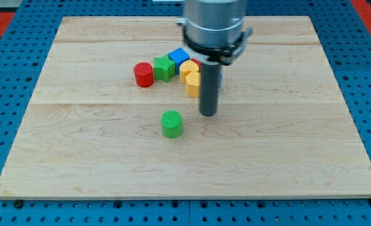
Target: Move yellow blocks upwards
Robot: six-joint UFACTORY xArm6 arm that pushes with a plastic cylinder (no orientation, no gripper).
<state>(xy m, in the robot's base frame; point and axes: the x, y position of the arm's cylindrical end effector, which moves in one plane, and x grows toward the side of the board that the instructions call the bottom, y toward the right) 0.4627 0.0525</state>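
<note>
Two yellow blocks sit in the cluster at the board's upper middle: one (188, 68) with a rounded top, and a second (192, 84) just below it, partly hidden by my rod. My tip (208, 115) rests on the board just below and to the right of the lower yellow block. A blue block (179, 56), a green block (164, 67) and a red cylinder (144, 74) lie to the left of the yellow ones. A sliver of another red block (196, 63) shows beside the rod.
A green cylinder (171, 123) stands alone to the left of my tip, lower on the wooden board (285, 138). The arm's grey body (213, 25) hangs over the board's top middle. A blue pegboard (3, 94) surrounds the board.
</note>
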